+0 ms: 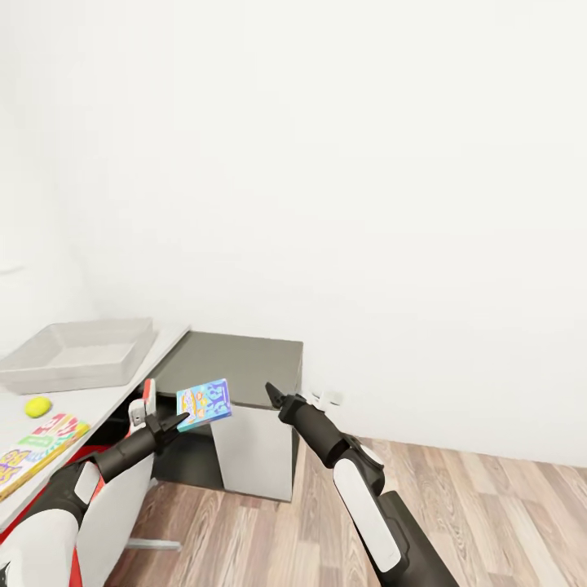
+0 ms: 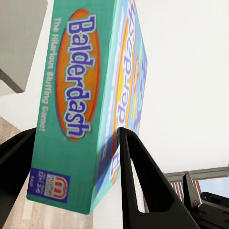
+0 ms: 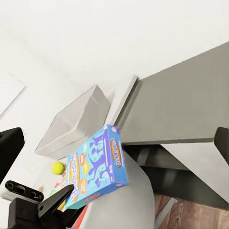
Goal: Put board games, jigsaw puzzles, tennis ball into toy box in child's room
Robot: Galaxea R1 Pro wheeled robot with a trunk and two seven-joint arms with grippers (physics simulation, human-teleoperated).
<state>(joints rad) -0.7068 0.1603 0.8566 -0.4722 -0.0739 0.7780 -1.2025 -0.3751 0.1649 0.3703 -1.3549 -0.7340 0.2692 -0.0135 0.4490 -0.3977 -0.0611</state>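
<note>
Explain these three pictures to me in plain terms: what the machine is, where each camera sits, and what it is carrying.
This is a simulated two-armed robot on wheels. The large picture comes from a camera on its head, looking down over both arms. The other two come from cameras near each gripper.

The left gripper is shut on a small blue Balderdash game box; the left wrist view shows its fingers clamping the box edge. The right gripper carries nothing, and its fingers stand apart.

On the pale table sit a grey toy box, a tennis ball and a colourful game box. Beside it stands a lower dark grey unit.

Toy box (image 1: pixel 77 352) open-topped — wall (image 1: pixel 326 163) behind
</note>
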